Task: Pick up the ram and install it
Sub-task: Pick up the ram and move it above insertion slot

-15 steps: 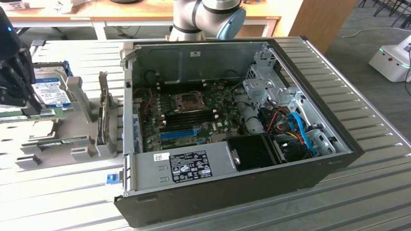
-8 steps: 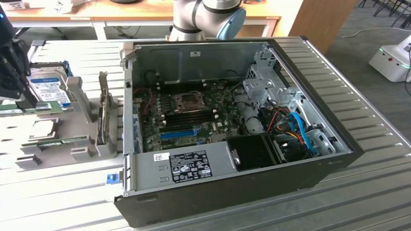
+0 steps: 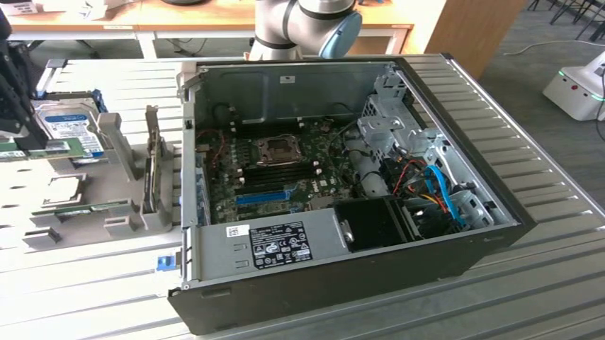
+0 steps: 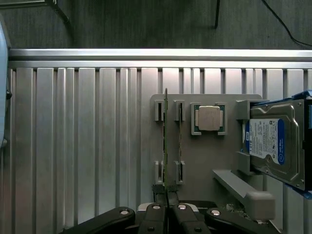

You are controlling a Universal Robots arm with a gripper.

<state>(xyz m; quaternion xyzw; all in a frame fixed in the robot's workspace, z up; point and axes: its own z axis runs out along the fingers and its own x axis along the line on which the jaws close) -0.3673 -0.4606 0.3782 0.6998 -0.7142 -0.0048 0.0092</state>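
End effector [image 4: 168,208] tight around ram [image 4: 165,141]; ribbed metal table [image 4: 87,146], wooden desks [image 3: 217,18]

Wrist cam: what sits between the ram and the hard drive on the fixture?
In the wrist view, a CPU seated in its holder lies between the ram and the hard drive, all on the grey fixture.

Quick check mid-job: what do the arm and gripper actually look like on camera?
The arm is built from rounded silver-grey tube sections, with a light blue cap on one joint. The gripper is black, made of angled linkage bars with round silver bolt heads at the pivots. I can't make out any cables or markings on either.
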